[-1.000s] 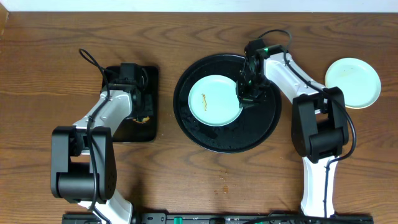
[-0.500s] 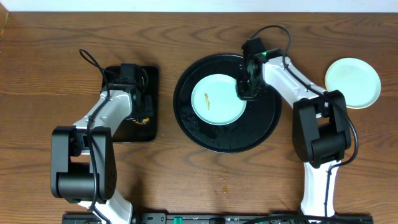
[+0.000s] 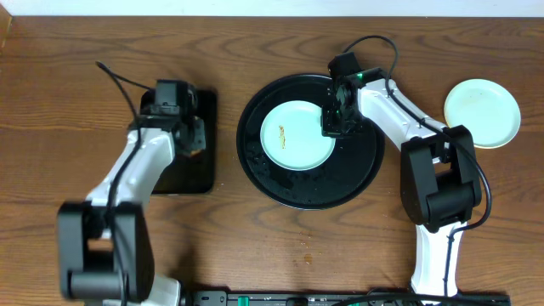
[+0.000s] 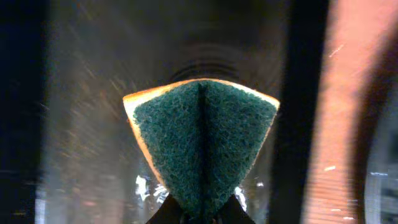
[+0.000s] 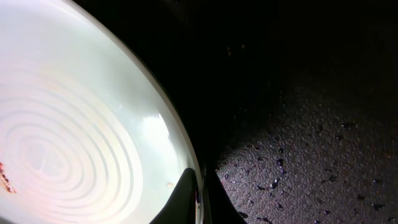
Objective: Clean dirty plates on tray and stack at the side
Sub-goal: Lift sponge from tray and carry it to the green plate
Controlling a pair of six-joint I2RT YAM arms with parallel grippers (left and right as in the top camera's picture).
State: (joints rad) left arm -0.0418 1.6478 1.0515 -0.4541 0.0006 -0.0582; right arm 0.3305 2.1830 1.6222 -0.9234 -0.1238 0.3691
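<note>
A pale mint-blue plate (image 3: 293, 136) with a thin brown smear lies in the round black tray (image 3: 340, 178). My right gripper (image 3: 333, 127) is shut on its right rim. In the right wrist view the fingers (image 5: 200, 199) pinch the plate's edge (image 5: 74, 124) above the wet tray floor (image 5: 311, 143). My left gripper (image 3: 192, 143) is shut on a folded sponge (image 4: 202, 143), green with an orange back, which it holds above the rectangular black tray (image 4: 93, 93). A pale yellow plate (image 3: 482, 112) lies on the bare tabletop at the right. No second mint-blue plate shows.
The rectangular black tray (image 3: 174, 174) lies left of the round tray. Bare wood tabletop (image 3: 289, 246) runs along the front. A few crumbs (image 3: 306, 248) lie on the wood in front of the round tray.
The left arm has risen and swung, lifting the sponge off the rectangular tray. The right gripper has nudged the mint-blue plate slightly right and back in the round tray.
</note>
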